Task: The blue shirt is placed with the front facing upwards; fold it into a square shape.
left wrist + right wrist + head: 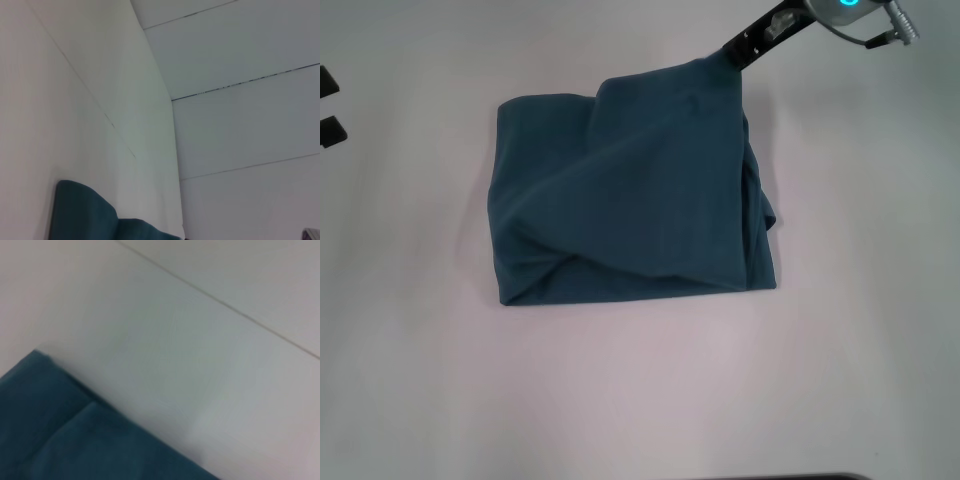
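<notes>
While right hand (728, 52) pinches blue shirt (630, 200) far corner, table (640, 390) surrounds.

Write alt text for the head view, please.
The blue shirt lies folded into a rough, rumpled square on the white table. The right claw holds its far right corner; the left claw sits at the left edge.

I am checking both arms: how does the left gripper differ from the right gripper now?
The right gripper is at the blue shirt's far right corner, pinching the cloth; the left gripper sits at the table's left edge, apart from the shirt. Both look black.
</notes>
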{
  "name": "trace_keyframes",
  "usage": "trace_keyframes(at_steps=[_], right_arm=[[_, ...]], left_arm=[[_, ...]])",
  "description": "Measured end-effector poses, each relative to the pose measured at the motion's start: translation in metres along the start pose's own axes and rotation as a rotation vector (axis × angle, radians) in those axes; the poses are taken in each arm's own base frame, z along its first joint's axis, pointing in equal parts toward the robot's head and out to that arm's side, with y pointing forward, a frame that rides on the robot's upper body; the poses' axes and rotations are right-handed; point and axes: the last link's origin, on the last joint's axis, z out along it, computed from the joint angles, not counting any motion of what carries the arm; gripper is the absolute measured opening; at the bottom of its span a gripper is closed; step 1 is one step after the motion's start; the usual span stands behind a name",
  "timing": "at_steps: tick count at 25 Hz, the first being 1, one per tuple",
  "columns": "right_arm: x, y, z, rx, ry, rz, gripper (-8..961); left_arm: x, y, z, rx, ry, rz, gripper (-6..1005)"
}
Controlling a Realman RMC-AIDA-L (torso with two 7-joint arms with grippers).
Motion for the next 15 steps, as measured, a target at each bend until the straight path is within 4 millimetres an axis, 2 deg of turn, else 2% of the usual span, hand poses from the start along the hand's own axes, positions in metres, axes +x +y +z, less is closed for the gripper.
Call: trace_keyframes(at_steps=[3,9,12,15], right_arm=[[-0.002,-0.008,-0.002,0.024,-0.02,0.043,31],[-0.004,-0.032,-0.009,0.106,-0.069,0.144,142],[-0.001,-0.035,-0.017,0.033,-0.102,0.188,198],[0.007,-0.031,-0.026,-0.123,-0.147,0.23,276]], left_arm=[[0.0,0.0,0.002,-0.003,-0.004,0.001,677],[-0.002,-0.001,0.004,-0.011,-0.011,-0.007,677],[-0.001,0.0,0.003,-0.014,-0.013,-0.003,677],[-0.001,0.0,0.002,-0.012,-0.012,0.002,677]])
